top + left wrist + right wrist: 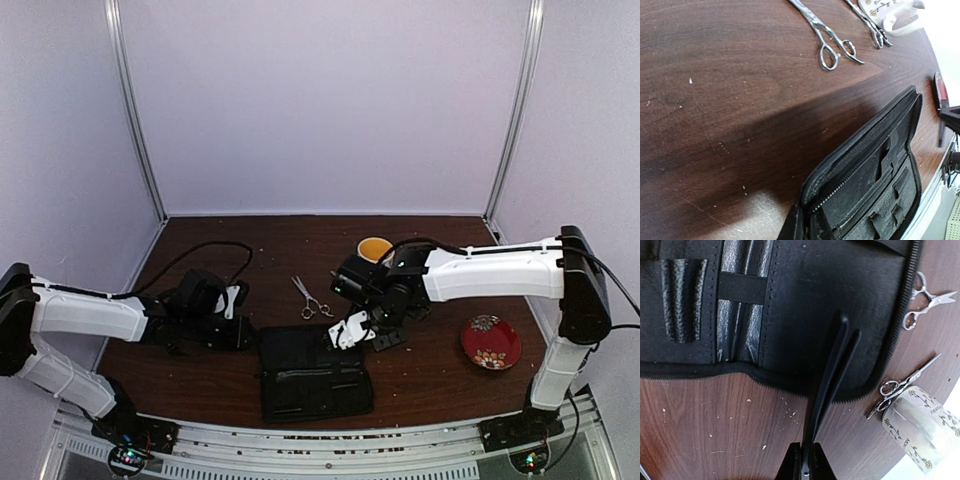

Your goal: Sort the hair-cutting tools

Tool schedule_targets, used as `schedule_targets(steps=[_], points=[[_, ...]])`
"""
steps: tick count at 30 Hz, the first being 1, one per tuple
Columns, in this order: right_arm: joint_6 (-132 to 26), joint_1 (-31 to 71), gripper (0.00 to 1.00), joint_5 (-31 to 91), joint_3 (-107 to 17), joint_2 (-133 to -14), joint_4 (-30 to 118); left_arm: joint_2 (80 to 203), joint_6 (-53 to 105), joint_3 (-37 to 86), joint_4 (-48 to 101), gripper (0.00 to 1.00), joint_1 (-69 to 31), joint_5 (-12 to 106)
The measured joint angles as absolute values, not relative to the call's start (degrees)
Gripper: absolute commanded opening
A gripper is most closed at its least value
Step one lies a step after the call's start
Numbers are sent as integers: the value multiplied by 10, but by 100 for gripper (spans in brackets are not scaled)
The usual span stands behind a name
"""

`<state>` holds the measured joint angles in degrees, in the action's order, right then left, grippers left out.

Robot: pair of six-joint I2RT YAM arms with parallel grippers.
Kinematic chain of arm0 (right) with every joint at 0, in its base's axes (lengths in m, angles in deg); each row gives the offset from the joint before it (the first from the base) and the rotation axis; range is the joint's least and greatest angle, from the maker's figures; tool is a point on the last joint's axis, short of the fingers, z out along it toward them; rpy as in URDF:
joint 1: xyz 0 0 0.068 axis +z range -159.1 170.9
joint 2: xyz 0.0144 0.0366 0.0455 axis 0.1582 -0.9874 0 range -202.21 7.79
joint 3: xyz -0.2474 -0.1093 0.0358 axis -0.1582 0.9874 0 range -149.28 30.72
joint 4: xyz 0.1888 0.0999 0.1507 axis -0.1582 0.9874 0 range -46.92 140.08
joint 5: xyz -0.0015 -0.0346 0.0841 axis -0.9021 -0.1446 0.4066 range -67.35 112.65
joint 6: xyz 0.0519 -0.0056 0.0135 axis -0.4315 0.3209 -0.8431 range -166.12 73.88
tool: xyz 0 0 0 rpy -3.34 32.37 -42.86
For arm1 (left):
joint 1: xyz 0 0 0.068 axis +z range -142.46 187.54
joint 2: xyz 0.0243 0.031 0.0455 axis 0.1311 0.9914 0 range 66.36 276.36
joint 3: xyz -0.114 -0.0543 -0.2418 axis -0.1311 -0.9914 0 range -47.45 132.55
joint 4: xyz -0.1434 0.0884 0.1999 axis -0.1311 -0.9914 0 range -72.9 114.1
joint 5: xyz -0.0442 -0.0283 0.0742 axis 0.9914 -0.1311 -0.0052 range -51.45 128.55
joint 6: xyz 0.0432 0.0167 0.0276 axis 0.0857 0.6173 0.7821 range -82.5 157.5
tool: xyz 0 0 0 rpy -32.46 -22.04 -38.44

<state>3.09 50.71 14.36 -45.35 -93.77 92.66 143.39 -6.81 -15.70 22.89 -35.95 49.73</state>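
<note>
My right gripper (811,447) (348,333) is shut on a thin black clip (832,370), which reaches out over the open black case (805,300) (315,372). My left gripper (802,222) (243,335) is shut on the case's left rim (812,192), and only one dark finger (791,226) shows. One pair of silver scissors (312,298) (832,45) (922,300) lies on the wood behind the case. A second pair (872,25) (900,385) lies right beside the white patterned mug (920,432) (895,17) (375,248).
A red floral plate (490,342) sits at the right, near the right arm's base. The brown table (250,245) is walled at the back and both sides. The case's inside has elastic bands and slots (740,290).
</note>
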Motion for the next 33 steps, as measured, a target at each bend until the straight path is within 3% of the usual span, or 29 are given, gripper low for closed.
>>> schedule_targets(steps=[33], points=[[-32,569,0,45,-633,-1132,1054,1427,-75,-160,228,0,-370,488]])
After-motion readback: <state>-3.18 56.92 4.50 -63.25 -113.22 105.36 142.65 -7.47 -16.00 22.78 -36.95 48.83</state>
